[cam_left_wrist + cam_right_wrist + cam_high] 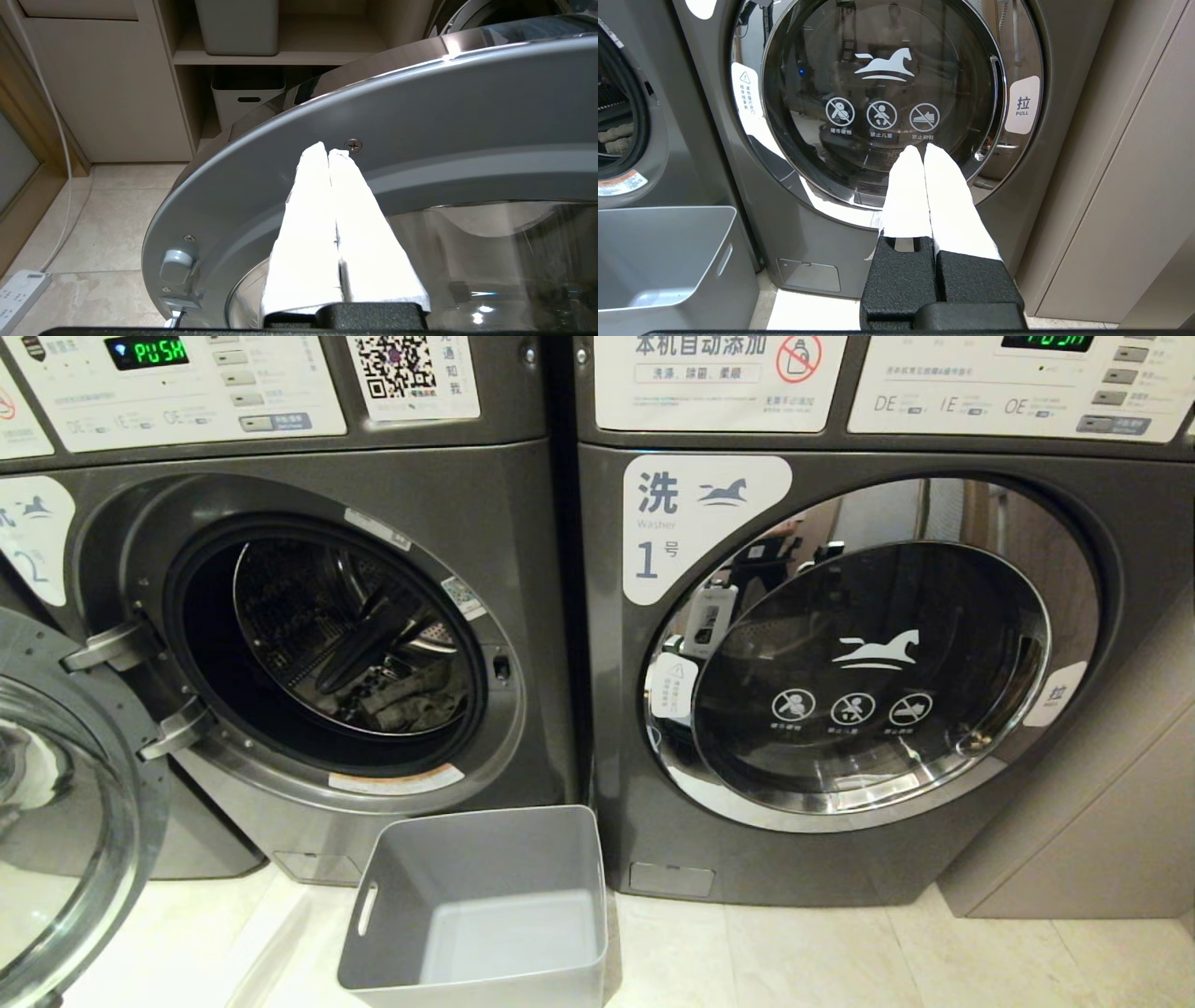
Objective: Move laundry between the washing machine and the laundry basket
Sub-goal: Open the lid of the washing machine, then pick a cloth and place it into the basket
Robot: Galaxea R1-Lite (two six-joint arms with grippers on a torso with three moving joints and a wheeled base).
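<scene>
- The washing machine [308, 644], marked 2, fills the left half of the head view with its door [65, 821] swung open at the lower left of the frame.
- The laundry [411, 705] lies low inside the drum, a crumpled grey-green heap just right of the drum's centre; none of it is out yet.
- The laundry basket [481, 905] stands on the floor at the lower centre, below the opening and between the two machines, with nothing in it.
- The left gripper [332, 154] has its fingers pressed together, holding nothing, with the tips close to the inner grey rim of the open door; contact cannot be told.
- The right gripper [922, 151] is parked in front of the closed machine marked 1 [868, 653], fingers together and empty.
- Judged from this, the door-opening step looks finished and unloading comes next: the left arm would need to clear the door, spread its fingers, reach deep into the drum and pinch the garment before carrying it to the basket.
</scene>
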